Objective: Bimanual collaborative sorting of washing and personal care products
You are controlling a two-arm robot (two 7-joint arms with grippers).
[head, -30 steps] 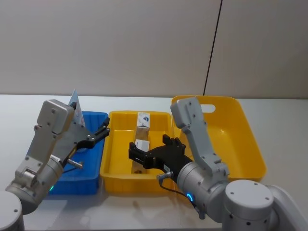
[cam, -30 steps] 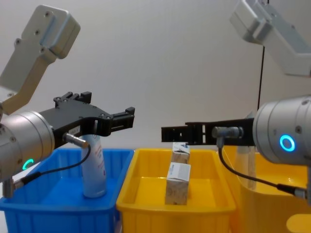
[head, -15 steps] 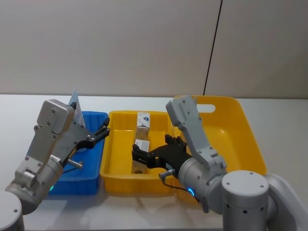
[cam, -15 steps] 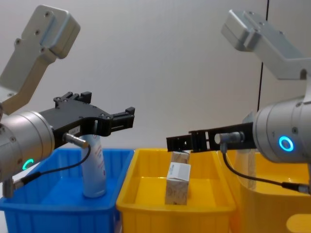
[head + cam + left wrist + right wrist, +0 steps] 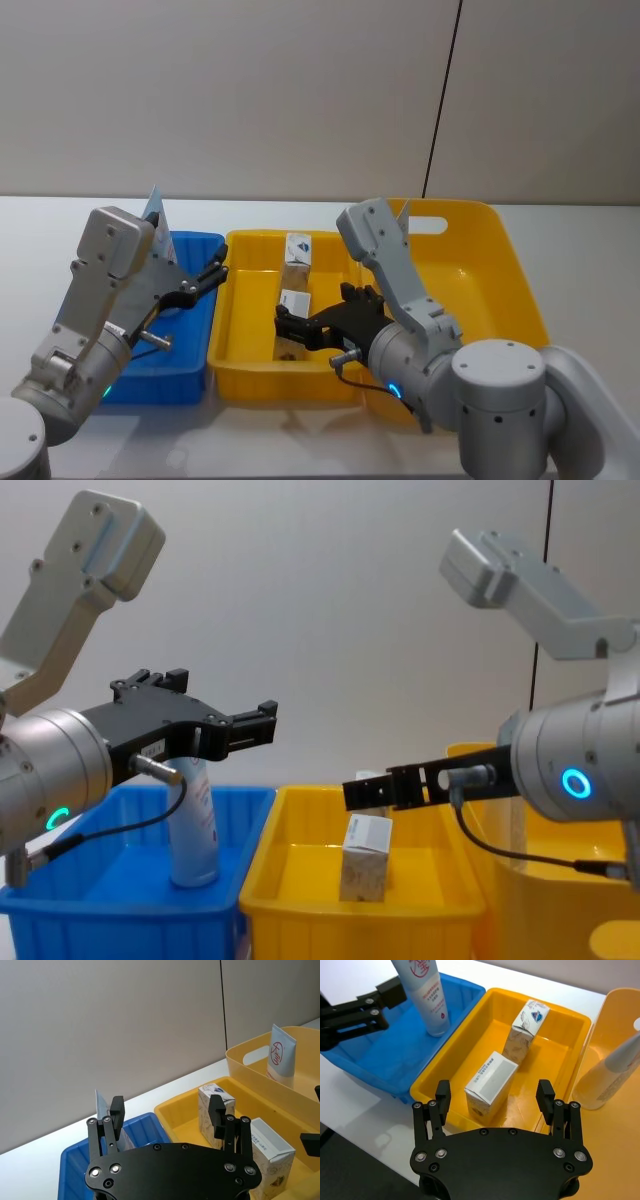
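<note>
**Both grippers spread wide over the bins**

Your right gripper (image 5: pixel 494 1092) hovers, fingers spread, just above the nearer white-beige carton (image 5: pixel 490 1082) in the shallow yellow plastic tray (image 5: pixel 560 1060). A second carton (image 5: pixel 526 1027) stands behind it. Your left gripper (image 5: pixel 166 1110), fingers also spread, hangs over the blue plastic bin (image 5: pixel 385 1050), where a pale squeeze tube (image 5: pixel 427 995) stands upright. Another tube (image 5: pixel 610 1077) stands in the deep yellow bin (image 5: pixel 600 1020).
</note>
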